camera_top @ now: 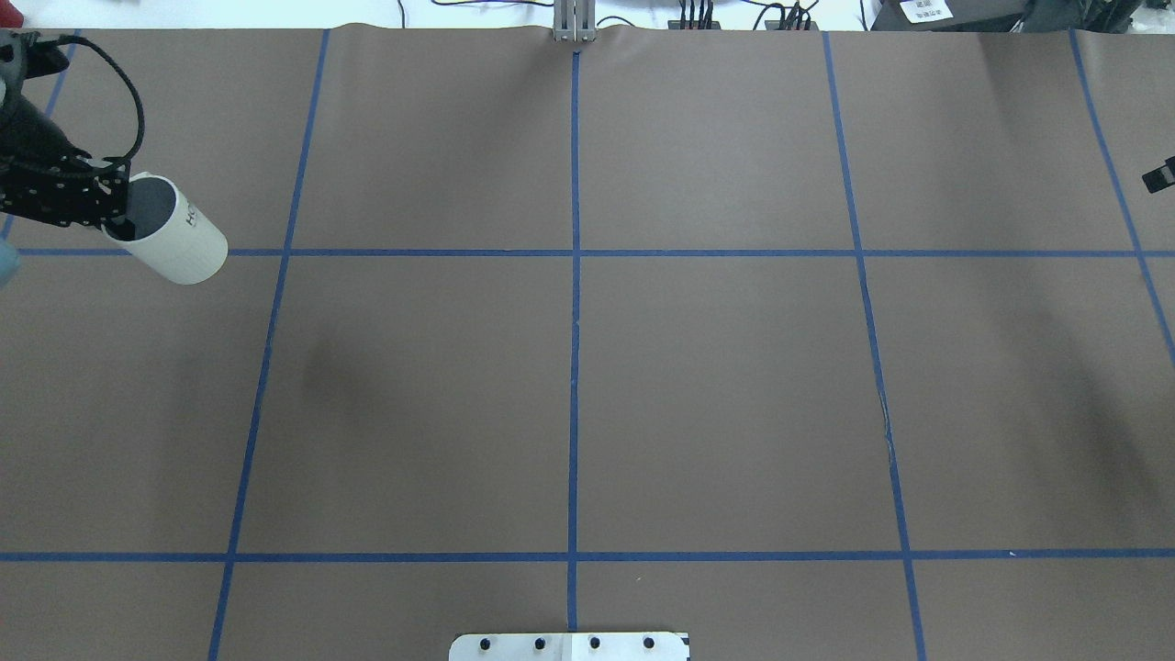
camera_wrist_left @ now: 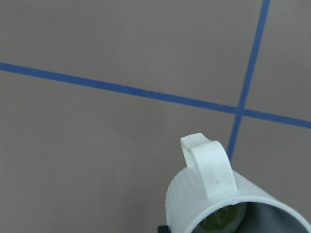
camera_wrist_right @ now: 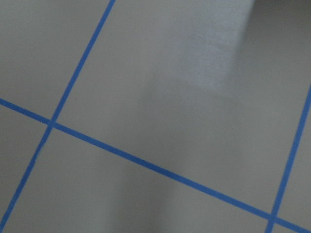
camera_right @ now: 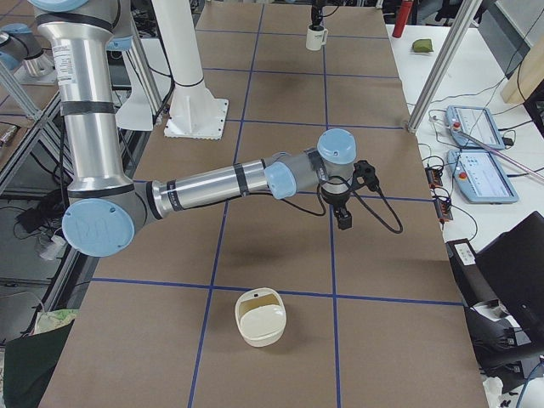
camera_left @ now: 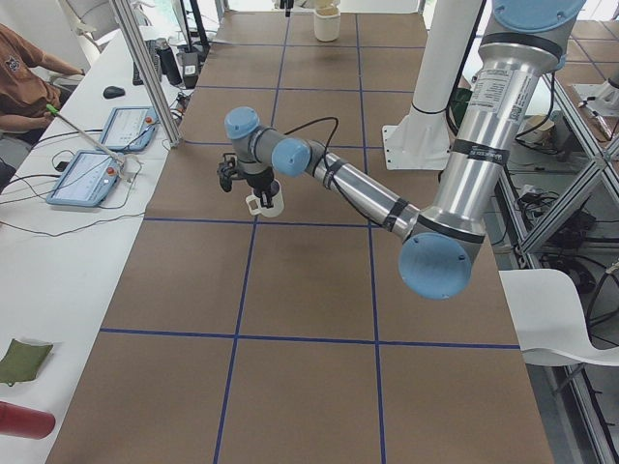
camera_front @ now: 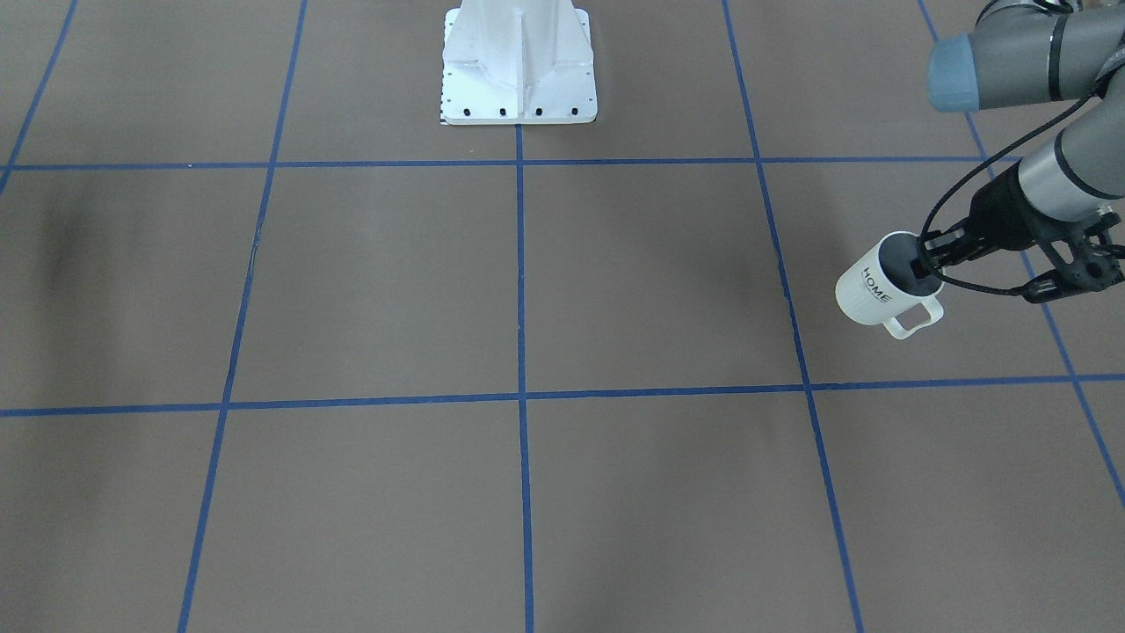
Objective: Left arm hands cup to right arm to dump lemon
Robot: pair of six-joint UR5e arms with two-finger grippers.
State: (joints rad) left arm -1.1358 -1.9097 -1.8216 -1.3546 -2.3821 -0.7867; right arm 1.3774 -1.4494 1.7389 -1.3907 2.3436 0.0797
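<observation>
Cup: The cup is small, smooth and off-white, with a square loop handle and black letters on its side. It is tipped at a slant near the table's left end. It looks lifted off the table, but that is hard to tell.
Lemon: Only the left wrist camera shows it. The lemon is a dull yellow-green lump lying inside the cup's grey hollow.
Left gripper: The left gripper is black. Its jaws pinch the cup's rim, one finger inside the mouth and one outside.
Left arm: The left arm is grey and silver, with a pale blue cap and a black cable.
Right gripper: The right gripper hangs over the table's other end, well apart from the cup. I cannot tell how its jaws stand.
Table: It is a flat brown sheet crossed by blue tape lines.
Bowl: Only the side views show a round off-white bowl on the table's right end.
</observation>
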